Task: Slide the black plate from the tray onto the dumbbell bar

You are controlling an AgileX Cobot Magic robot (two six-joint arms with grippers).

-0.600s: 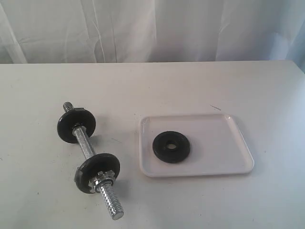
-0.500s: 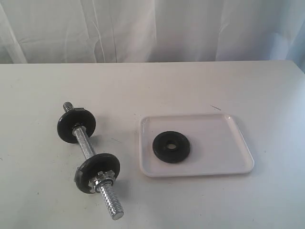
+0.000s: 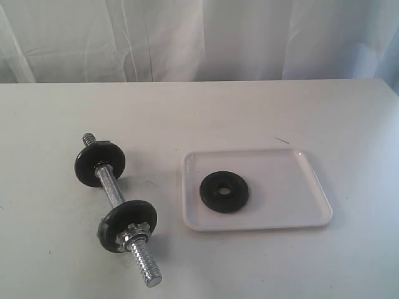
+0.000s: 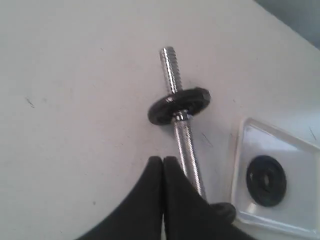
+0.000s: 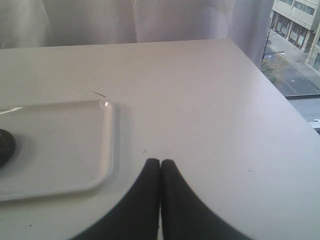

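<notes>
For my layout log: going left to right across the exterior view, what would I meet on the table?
dumbbell bar → black plate → the bare right half of the tray, in whose left half the plate lies.

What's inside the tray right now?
Only the black plate, lying flat in the half nearer the dumbbell bar. The tray floor beneath the plate is covered, so nothing there can be checked.
</notes>
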